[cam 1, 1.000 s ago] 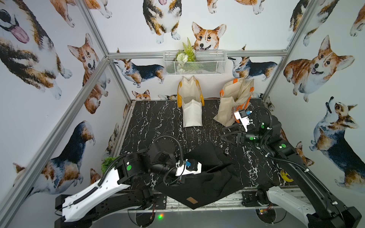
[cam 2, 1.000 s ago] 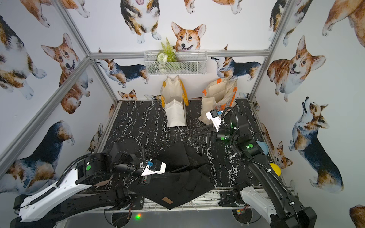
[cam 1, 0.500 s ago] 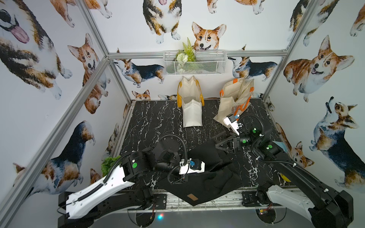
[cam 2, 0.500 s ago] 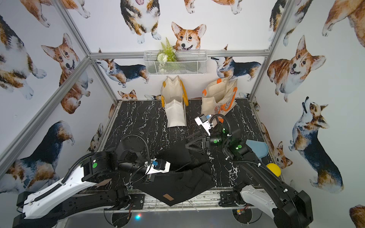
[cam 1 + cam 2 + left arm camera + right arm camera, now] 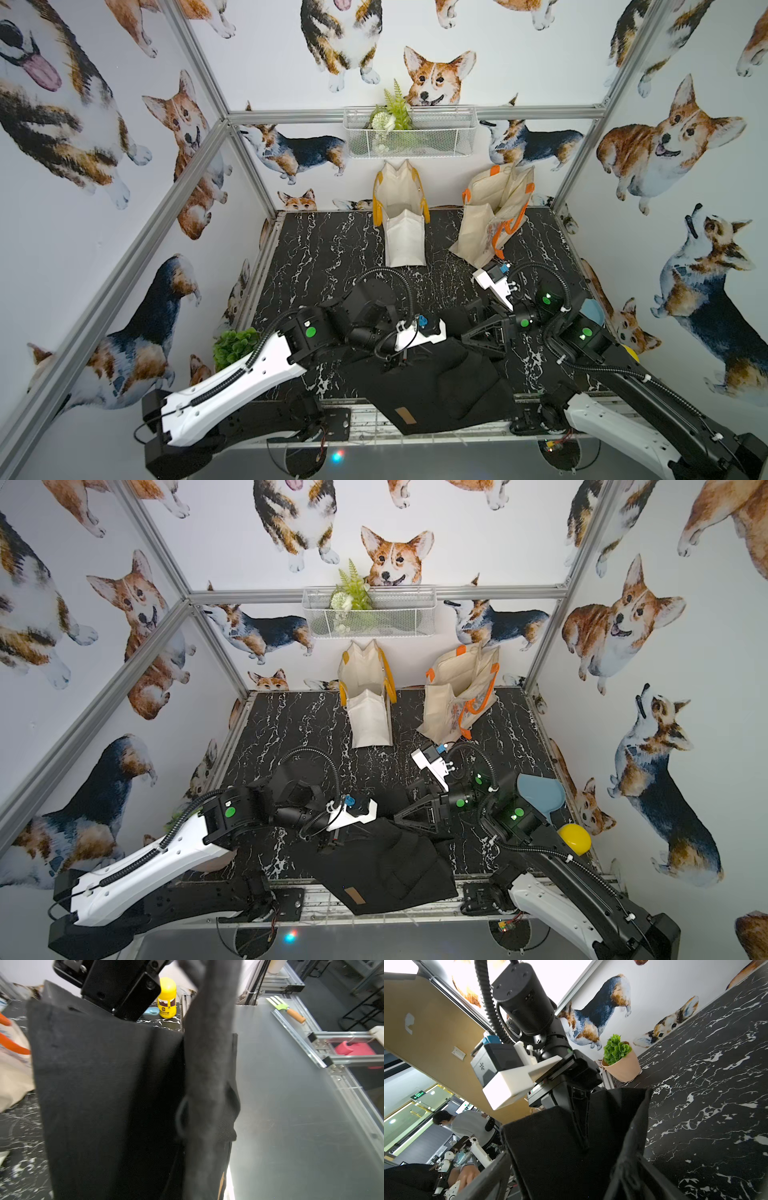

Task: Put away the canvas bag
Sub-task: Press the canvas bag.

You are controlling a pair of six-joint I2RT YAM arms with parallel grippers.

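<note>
Bag: the black canvas bag (image 5: pixel 436 386) lies crumpled at the front edge of the black marble desk (image 5: pixel 324 257), partly hanging over that edge.
Left arm: the left fingers (image 5: pixel 579 1126) are pinched together on the bag's raised rim.
Right arm: the right fingers (image 5: pixel 473 336) are spread wide at the bag's mouth; I cannot tell whether they touch it.
Far edge: 2 bags stand there, a cream tote with yellow handles (image 5: pixel 401 232) and a cream tote with orange handles (image 5: pixel 486 224).
</note>
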